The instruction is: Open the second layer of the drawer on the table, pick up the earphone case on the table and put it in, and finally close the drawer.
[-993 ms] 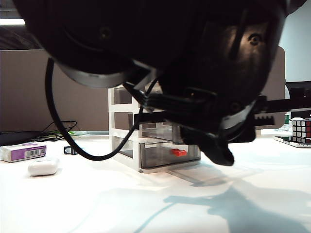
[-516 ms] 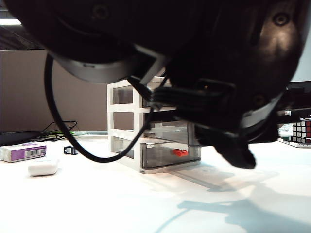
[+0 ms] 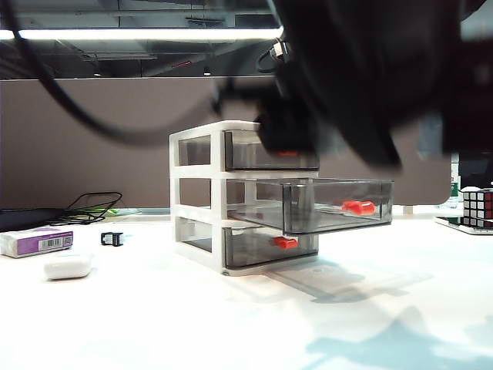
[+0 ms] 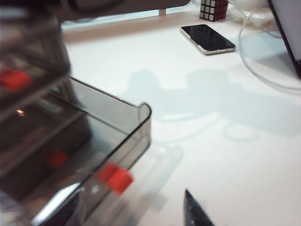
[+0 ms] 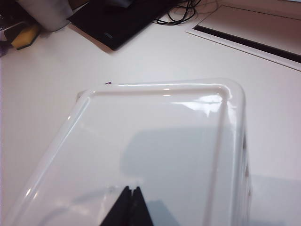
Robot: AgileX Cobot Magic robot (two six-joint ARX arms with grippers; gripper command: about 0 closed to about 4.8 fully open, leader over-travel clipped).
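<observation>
The left arm fills the upper right of the exterior view as a dark blurred mass above and in front of the drawer point(image 3: 231, 196). The left pincer point(image 4: 197, 214) shows two dark fingertips in its wrist view, beside the drawer; it is partly open. The right pincer point(image 5: 127, 207) rests on top of the drawer, fingertips pressed together.

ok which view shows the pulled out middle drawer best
The exterior view: the second layer shows side-on, slid well out of the drawer, its orange-red handle visible. The left wrist view shows only a blurred close-up of its front corner and handle. The right wrist view shows only the unit's white top, not that drawer.
</observation>
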